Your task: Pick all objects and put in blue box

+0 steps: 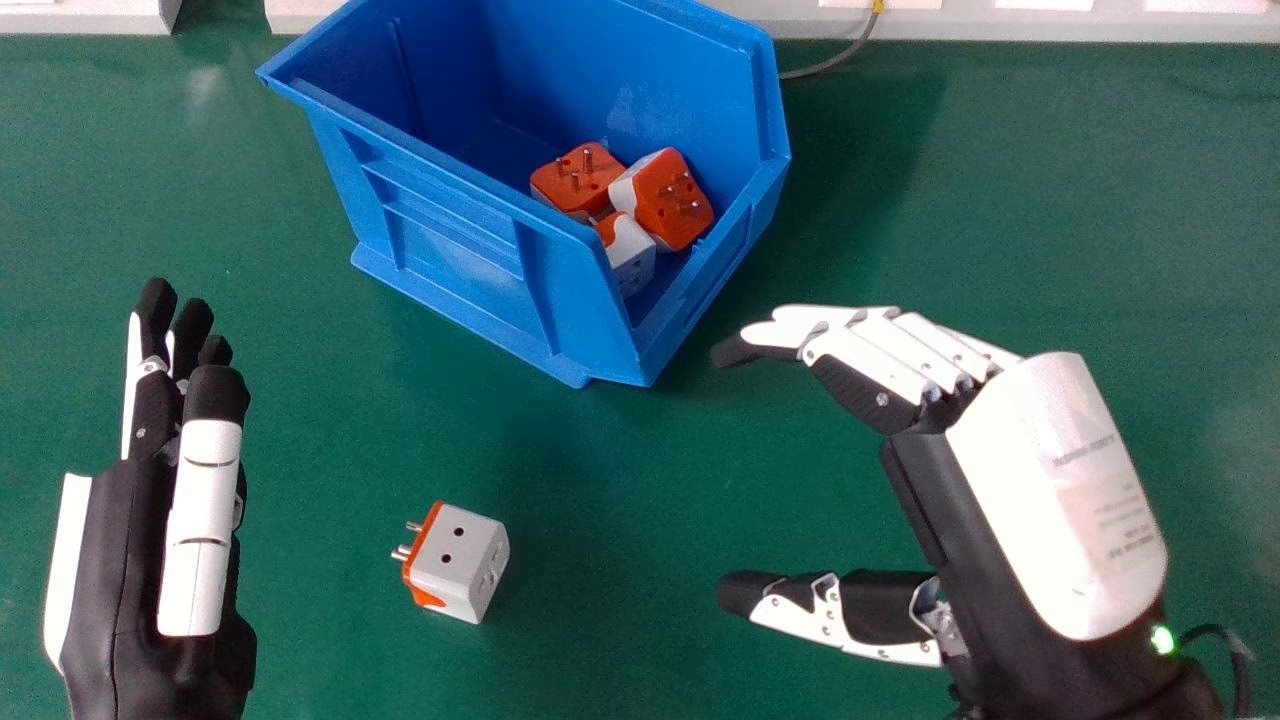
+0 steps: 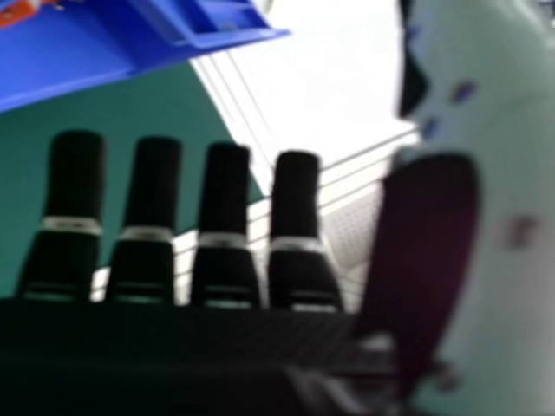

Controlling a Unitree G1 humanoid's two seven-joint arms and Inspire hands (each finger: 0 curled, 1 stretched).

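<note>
1. One adapter [image 1: 458,565] is lying on the green table [image 1: 600,480], prongs pointing to 9 o'clock; three adapters [image 1: 662,198] are already sitting in the blue box [image 1: 460,270], off at 12 o'clock from the loose one.
2. Right hand [image 1: 985,480] is hanging at about 3 o'clock from the loose adapter, spread wide, thumb well apart from the fingers, gripping nothing. Pick is probably coming next.
3. Miss risk: hand is sitting well apart from the target, so closing without enough travel to 9 o'clock could be catching only air.
4. Shove risk: if thumb or fingertips are touching first on one side, the block could be sliding or turning towards 9 o'clock.
5. Slip risk: prongs are sticking out on the far side; fingers closing on thin metal instead of the body could be losing it during the lift.
6. Clash risk: left hand [image 1: 150,520] is idling at 9 o'clock from the adapter, straight-fingered, holding nothing; right hand overshooting could be knocking it.
7. Rim risk: carrying too low towards 12 o'clock could be bumping the box wall and nudging the box.
8. Spill risk: the three are bunching near the low front, box's 4 o'clock side; releasing on top there could be making one tumble out.
</note>
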